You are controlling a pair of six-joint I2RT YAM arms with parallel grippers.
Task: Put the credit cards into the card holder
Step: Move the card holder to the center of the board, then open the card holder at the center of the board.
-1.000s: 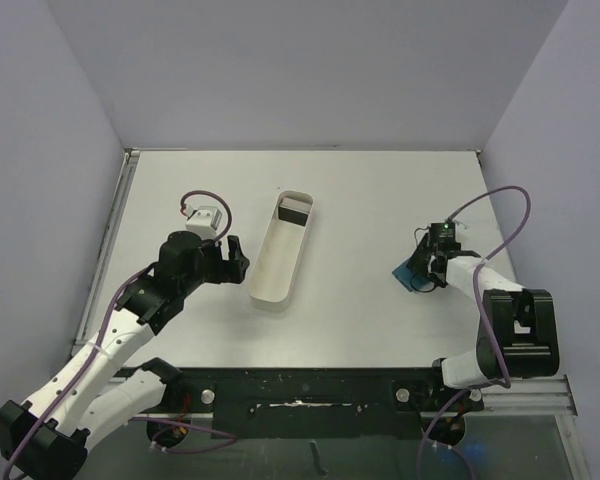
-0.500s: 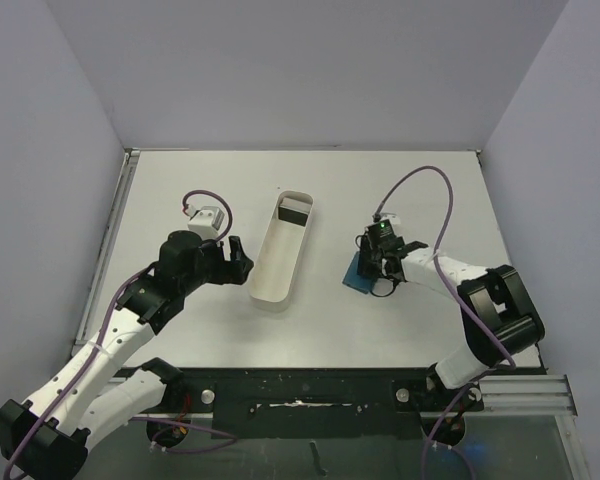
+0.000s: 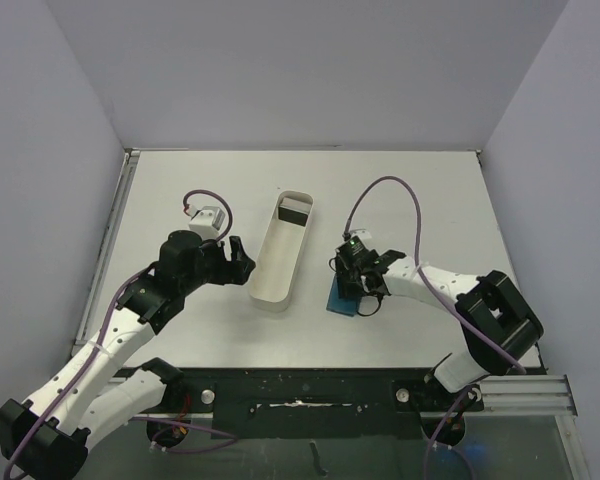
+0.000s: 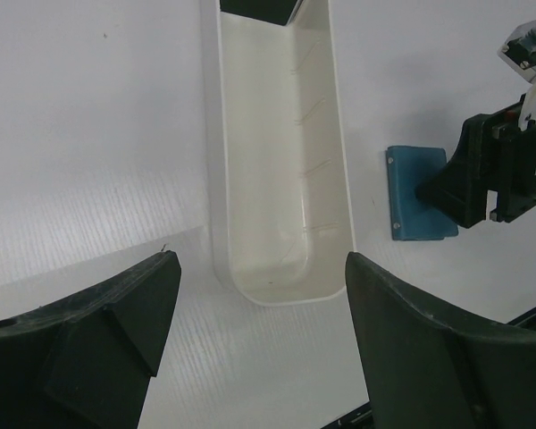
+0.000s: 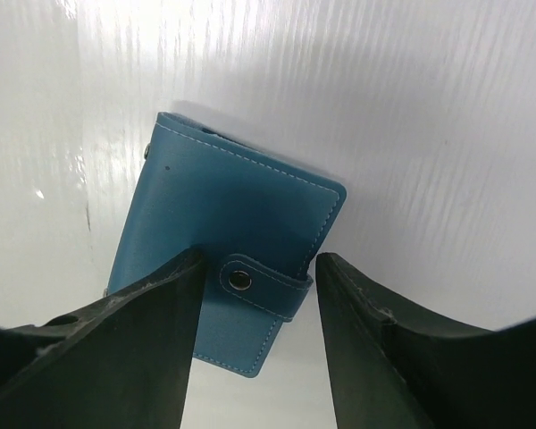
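The teal-blue card holder (image 3: pixel 338 301) lies shut and flat on the table, right of the white tray (image 3: pixel 259 262). My right gripper (image 3: pixel 356 284) is down on its right edge. In the right wrist view the jaws of this gripper (image 5: pixel 259 268) stand apart astride the snap tab (image 5: pixel 255 286). One finger (image 5: pixel 134 331) rests over the card holder (image 5: pixel 232 206) and the other sits just off its edge. Dark credit cards (image 3: pixel 294 212) stand at the tray's far end. My left gripper (image 3: pixel 243 262) is open beside the tray's near end, holding nothing.
From the left wrist, the tray (image 4: pixel 212 179) runs away between the wide-open fingers (image 4: pixel 116 313), with the card holder (image 4: pixel 415 192) to its right. The black base rail (image 3: pixel 300 390) lines the near edge. Grey walls close in the left, right and far sides.
My right gripper has swept left across the table, and the card holder has slid with it from the right side to beside the tray. The left arm has barely moved.
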